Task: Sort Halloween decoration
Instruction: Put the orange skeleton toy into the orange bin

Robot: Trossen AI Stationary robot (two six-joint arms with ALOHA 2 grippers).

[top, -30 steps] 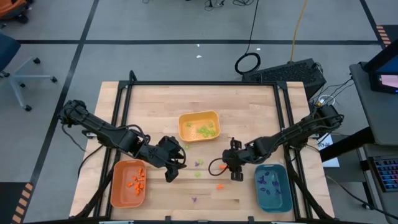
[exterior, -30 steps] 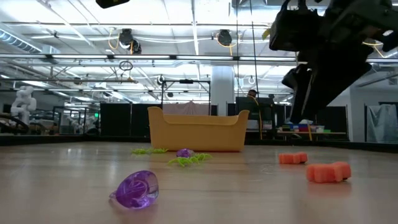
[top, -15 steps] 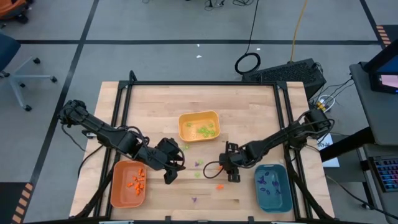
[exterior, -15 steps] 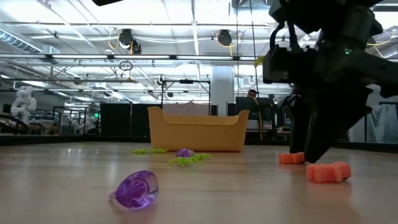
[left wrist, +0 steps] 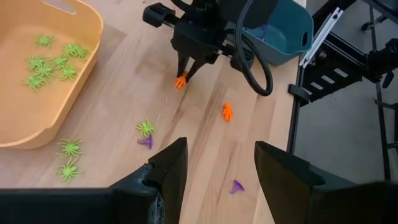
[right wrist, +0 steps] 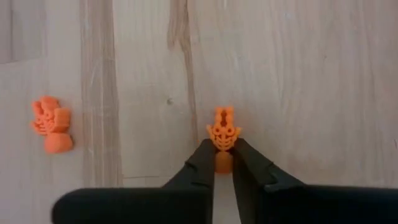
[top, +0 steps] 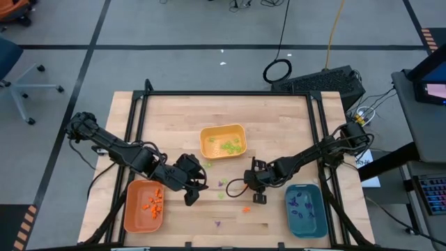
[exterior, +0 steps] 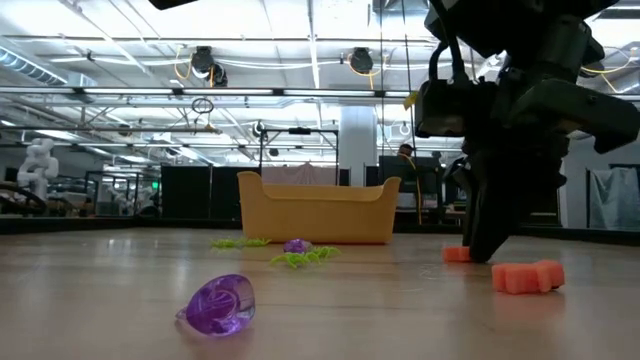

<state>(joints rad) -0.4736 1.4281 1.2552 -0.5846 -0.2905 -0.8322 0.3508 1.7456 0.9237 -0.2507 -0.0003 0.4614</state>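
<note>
Small Halloween decoration pieces lie on the wooden table: an orange one (right wrist: 224, 132) at my right gripper's fingertips, a second orange one (right wrist: 53, 126) beside it, purple ones (exterior: 218, 304) and green spiders (left wrist: 69, 148). My right gripper (top: 251, 189) is down at the table's middle, shut on the orange piece. My left gripper (left wrist: 221, 168) hangs open above the table beside the orange tray (top: 144, 206), with nothing between its fingers. My right gripper pinches the orange piece's near end (right wrist: 222, 160) between its two fingertips (right wrist: 202, 163). The fingers slant down from above. The piece's other end sticks out past the fingertips, and the piece (exterior: 457, 254) sits at the table top.
A yellow tray (top: 223, 141) with green spiders stands at the table's middle, toward the far edge. A teal tray (top: 305, 209) with purple pieces is at the near right. The orange tray at the near left holds orange pieces. Loose pieces lie between the arms.
My right gripper has come down to the table over the orange piece. Its fingers first hung open above the piece and have since shut on it. The piece has stayed on the table.
</note>
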